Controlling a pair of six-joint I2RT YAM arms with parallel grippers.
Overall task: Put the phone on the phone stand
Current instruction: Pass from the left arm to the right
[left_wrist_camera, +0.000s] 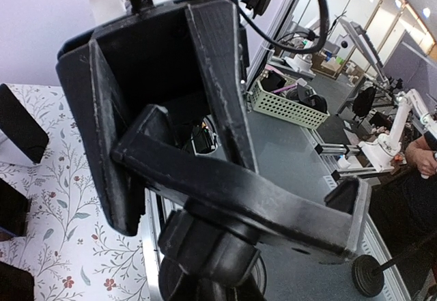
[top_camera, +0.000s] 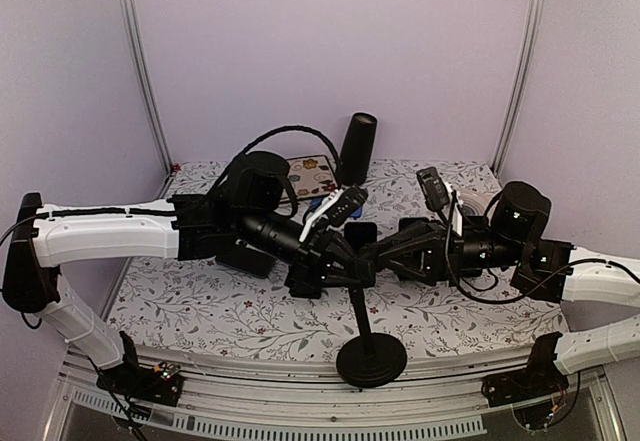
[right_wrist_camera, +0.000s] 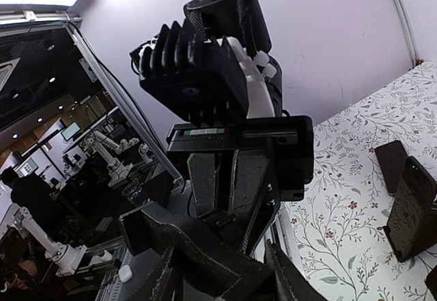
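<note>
The black phone stand (top_camera: 361, 313) rises on a thin pole from a round base at the table's near edge. Both arms meet at its head. My left gripper (top_camera: 318, 269) is shut on the stand just below the cradle (left_wrist_camera: 239, 192). My right gripper (right_wrist_camera: 222, 277) comes in from the right, with its fingers (right_wrist_camera: 283, 274) closing around both sides of one cradle arm (right_wrist_camera: 198, 246). A dark flat slab that looks like the phone (right_wrist_camera: 413, 209) stands on the floral cloth behind the stand, apart from both grippers.
A second dark slab (right_wrist_camera: 392, 164) sits beside the phone. At the back of the table stand a black cylinder (top_camera: 357, 148) and a patterned card (top_camera: 310, 173). A black box (top_camera: 245, 256) lies under the left arm. The stand's base (top_camera: 371, 361) overhangs the front rail.
</note>
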